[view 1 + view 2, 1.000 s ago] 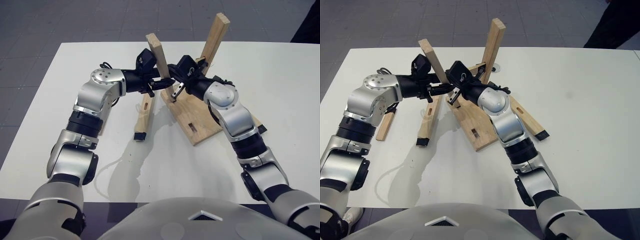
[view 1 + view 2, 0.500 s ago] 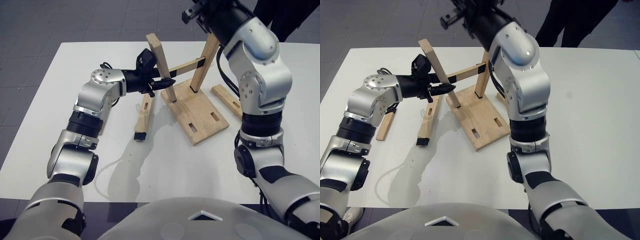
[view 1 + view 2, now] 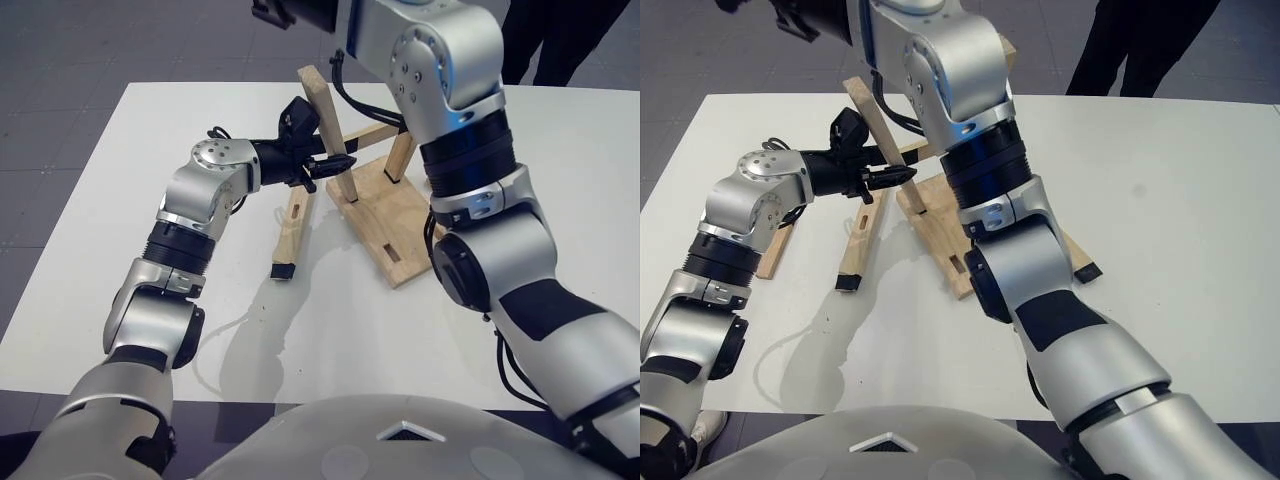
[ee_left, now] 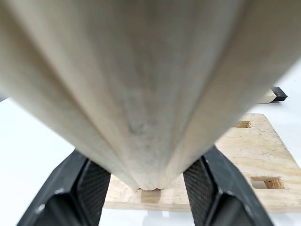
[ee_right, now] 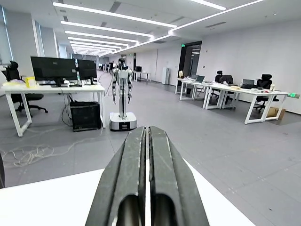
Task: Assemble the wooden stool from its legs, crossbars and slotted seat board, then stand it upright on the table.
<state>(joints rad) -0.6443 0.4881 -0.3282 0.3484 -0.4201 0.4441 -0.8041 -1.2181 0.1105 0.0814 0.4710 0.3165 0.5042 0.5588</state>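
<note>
My left gripper (image 3: 337, 160) is shut on a wooden stool leg (image 3: 322, 115) that stands tilted in a slot of the seat board (image 3: 395, 225). In the left wrist view its black fingers (image 4: 87, 186) clamp the leg (image 4: 141, 94) on both sides. A crossbar (image 3: 368, 135) runs from that leg to a second upright leg (image 3: 403, 155), which is partly behind my right arm. My right gripper (image 5: 148, 179) is raised high above the table, shut with nothing in it, facing out into the room.
A loose leg (image 3: 290, 230) with a black cap lies on the white table (image 3: 120, 200) left of the board. Another leg (image 3: 775, 250) lies under my left arm, and one more leg (image 3: 1075, 262) lies right of the board. The table's far right side is bare.
My right arm has swung up from the stool parts and across, high over the table. The left gripper keeps its hold on the leg.
</note>
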